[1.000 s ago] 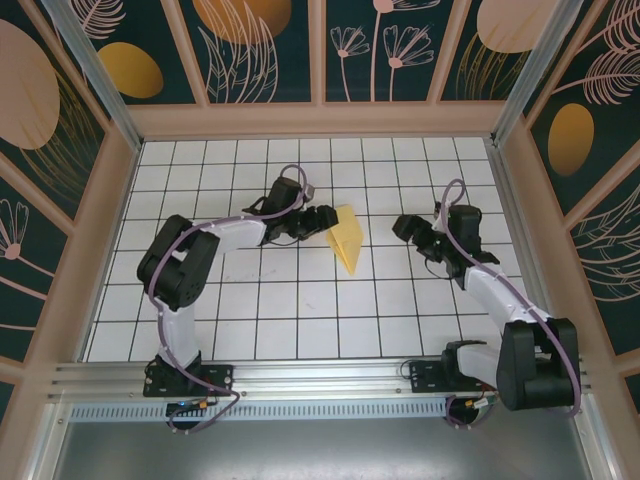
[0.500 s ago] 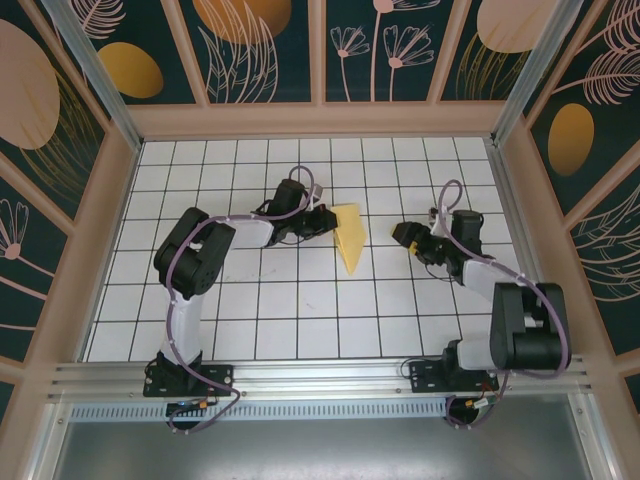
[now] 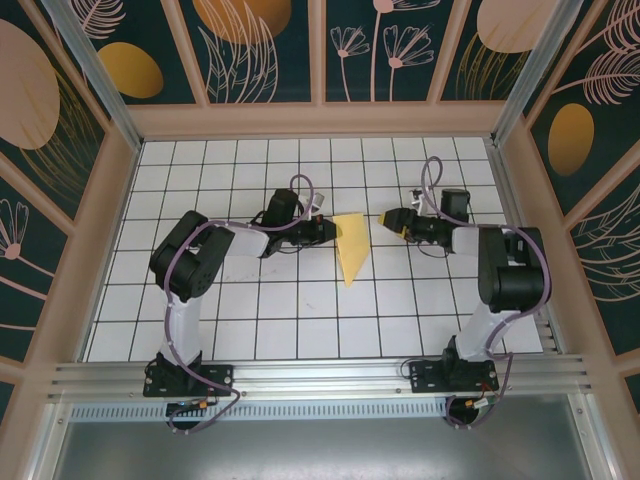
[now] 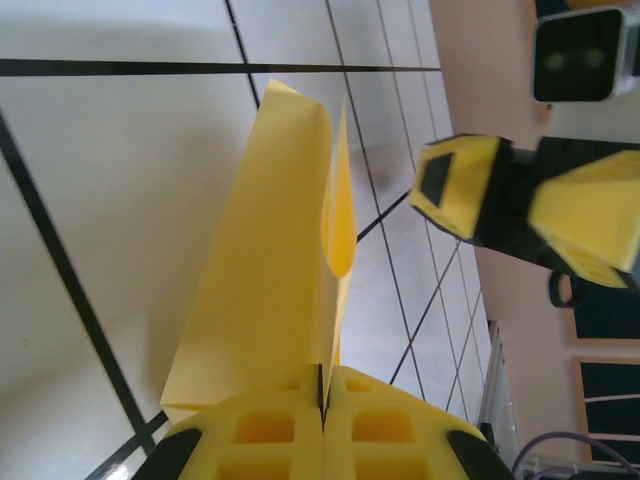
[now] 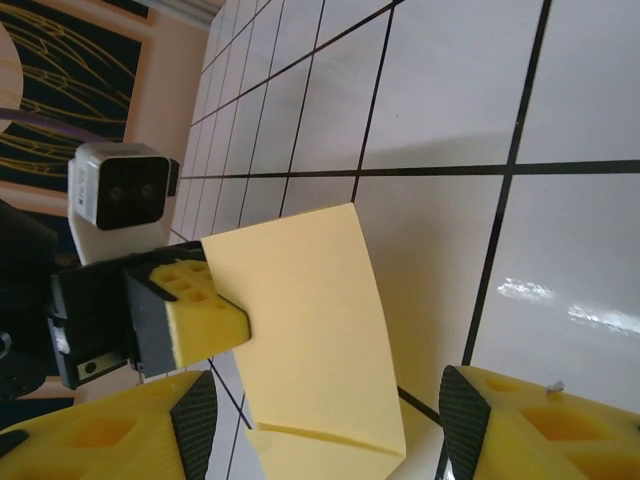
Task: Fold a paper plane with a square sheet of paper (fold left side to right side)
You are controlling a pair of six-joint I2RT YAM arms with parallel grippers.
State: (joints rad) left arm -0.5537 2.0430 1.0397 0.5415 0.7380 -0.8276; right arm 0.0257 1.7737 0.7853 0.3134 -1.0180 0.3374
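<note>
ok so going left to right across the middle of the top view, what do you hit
left hand, shut on the paper's left edge → folded yellow paper → right hand, open and just short of the paper

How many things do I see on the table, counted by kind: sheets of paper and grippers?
Yellow paper sheet: 1
Grippers: 2, the left gripper and the right gripper
Total: 3
</note>
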